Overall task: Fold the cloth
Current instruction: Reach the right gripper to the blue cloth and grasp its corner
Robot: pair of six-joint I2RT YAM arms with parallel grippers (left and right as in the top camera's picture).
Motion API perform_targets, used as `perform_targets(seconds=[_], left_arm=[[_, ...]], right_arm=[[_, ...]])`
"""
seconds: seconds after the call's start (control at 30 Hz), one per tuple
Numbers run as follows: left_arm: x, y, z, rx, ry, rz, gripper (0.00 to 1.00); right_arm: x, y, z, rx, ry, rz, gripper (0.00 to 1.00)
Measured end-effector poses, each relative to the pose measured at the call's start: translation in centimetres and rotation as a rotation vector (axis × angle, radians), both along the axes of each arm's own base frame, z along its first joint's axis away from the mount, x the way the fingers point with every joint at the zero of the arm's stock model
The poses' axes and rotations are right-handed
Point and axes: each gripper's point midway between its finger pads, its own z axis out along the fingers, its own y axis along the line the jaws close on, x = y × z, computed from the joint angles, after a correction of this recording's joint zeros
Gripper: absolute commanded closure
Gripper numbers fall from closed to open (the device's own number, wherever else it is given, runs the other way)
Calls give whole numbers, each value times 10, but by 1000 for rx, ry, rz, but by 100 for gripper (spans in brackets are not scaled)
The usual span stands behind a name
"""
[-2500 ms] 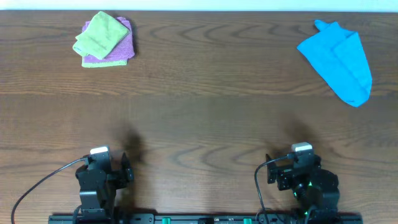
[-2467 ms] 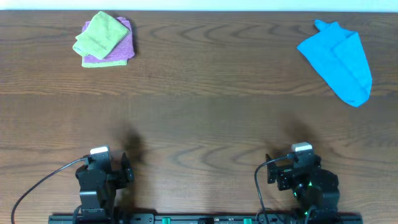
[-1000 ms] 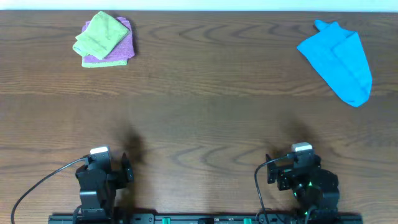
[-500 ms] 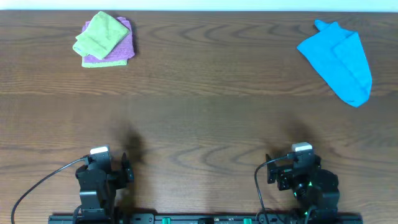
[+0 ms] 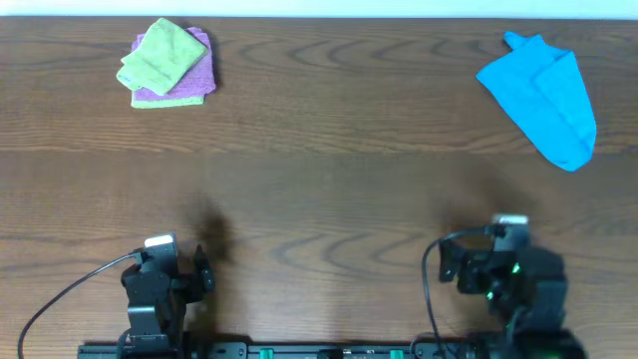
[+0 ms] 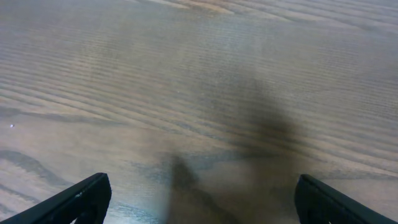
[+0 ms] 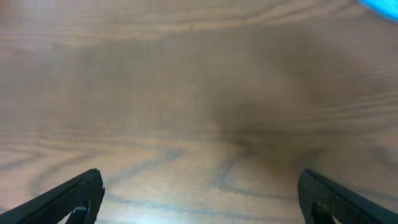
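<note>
The sky-blue cloth (image 5: pixel 543 95) lies crumpled in a rough wedge at the table's far right, and only a blue sliver of the cloth (image 7: pixel 382 5) shows at the top right corner of the right wrist view. My right gripper (image 5: pixel 503 234) sits near the front edge, well short of it and slightly to its left. Over bare wood, that right gripper (image 7: pixel 200 186) stands open and holds nothing. My left gripper (image 5: pixel 164 249) rests at the front left, far from the cloth. In its own wrist view the left gripper (image 6: pixel 202 193) is open too, with only tabletop between the fingers.
A lime-green folded cloth (image 5: pixel 158 55) lies on a purple folded cloth (image 5: pixel 191 85) at the far left. The wooden table (image 5: pixel 319 179) stretches between the arms and the cloths, with its far edge along the top of the overhead view.
The right arm has shifted to the right and a little forward, toward the blue cloth's side. The left arm and all cloths have stayed put.
</note>
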Motion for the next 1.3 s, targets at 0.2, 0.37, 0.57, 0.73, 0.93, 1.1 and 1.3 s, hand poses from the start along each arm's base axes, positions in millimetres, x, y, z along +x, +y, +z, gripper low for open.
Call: perform_targets(seconds=[0.2,0.37,0.57,0.73,0.93,1.1,1.3], left_arm=[[0,0,0,0,0,0,5],[0,0,0,0,0,0,5],[0,0,0,0,-2,-1,5],[0,0,0,0,-1,-1,5],[0,0,0,0,-1,-1,5],[0,0,0,0,-1,-1,5],[0,0,0,0,-2,-1,5]], right_arm=[[33,-16,49,4,93,-79,1],[75,-28,66,10,216,-130,1],[140,-65,68,37,338,-251,1],[181,-101,60,54,371,-334,1],[203,-140,50,40,370,-412,1],[220,-156,57,6,289,-429,1],[236,-165,67,-51,218,-409,1]])
